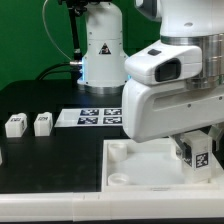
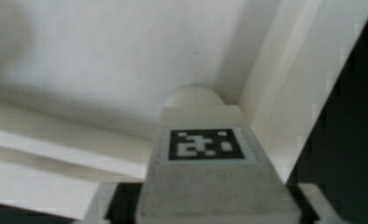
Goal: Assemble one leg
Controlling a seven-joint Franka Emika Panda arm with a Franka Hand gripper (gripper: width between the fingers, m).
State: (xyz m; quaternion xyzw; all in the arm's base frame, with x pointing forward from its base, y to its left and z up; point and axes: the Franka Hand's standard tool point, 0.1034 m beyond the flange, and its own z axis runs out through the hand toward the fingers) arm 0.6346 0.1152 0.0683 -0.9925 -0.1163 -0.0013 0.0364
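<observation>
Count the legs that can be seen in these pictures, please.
3. Two legs stand apart on the table at the exterior view's left. A third leg is held in the end effector over the tray. More may be hidden.

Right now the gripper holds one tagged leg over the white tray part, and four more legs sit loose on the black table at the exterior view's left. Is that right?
Not quite: the count is wrong. The exterior view shows two loose legs, one and another, not four. The gripper does hold a tagged leg over the white tray part.
</observation>
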